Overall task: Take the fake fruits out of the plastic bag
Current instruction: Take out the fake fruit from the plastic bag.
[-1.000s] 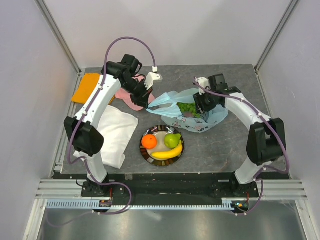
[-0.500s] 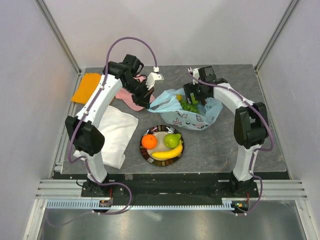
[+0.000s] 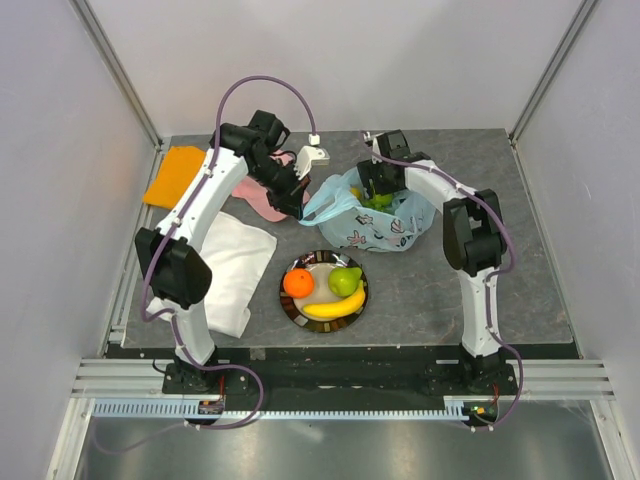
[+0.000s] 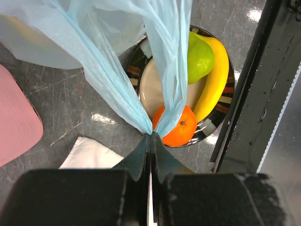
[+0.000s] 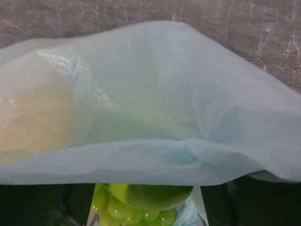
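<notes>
The light-blue plastic bag (image 3: 372, 222) lies behind the plate (image 3: 287, 303). My left gripper (image 3: 291, 196) is shut on its left handle (image 4: 155, 101), pulling it taut. Down in the bag's mouth my right gripper (image 3: 377, 188) has its jaws wide apart. A green apple (image 5: 153, 194) and green grapes (image 5: 123, 213) lie between its dark fingers (image 5: 33, 207), and bag film (image 5: 150, 108) covers most of that view. A yellowish fruit shows dimly through the film (image 5: 28, 122). On the plate rest an orange (image 3: 298, 283), a green pear (image 3: 346, 280) and a banana (image 3: 335, 308).
A white folded cloth (image 3: 236, 266) lies left of the plate. A pink item (image 3: 262, 198) sits under the left arm, with an orange cloth (image 3: 172, 173) at the far left corner. Booth walls close in on three sides.
My right gripper has swung left and farther back, dropping into the bag's mouth with its jaws opened wider. The bag has bunched up toward the left. My left gripper still holds the handle.
</notes>
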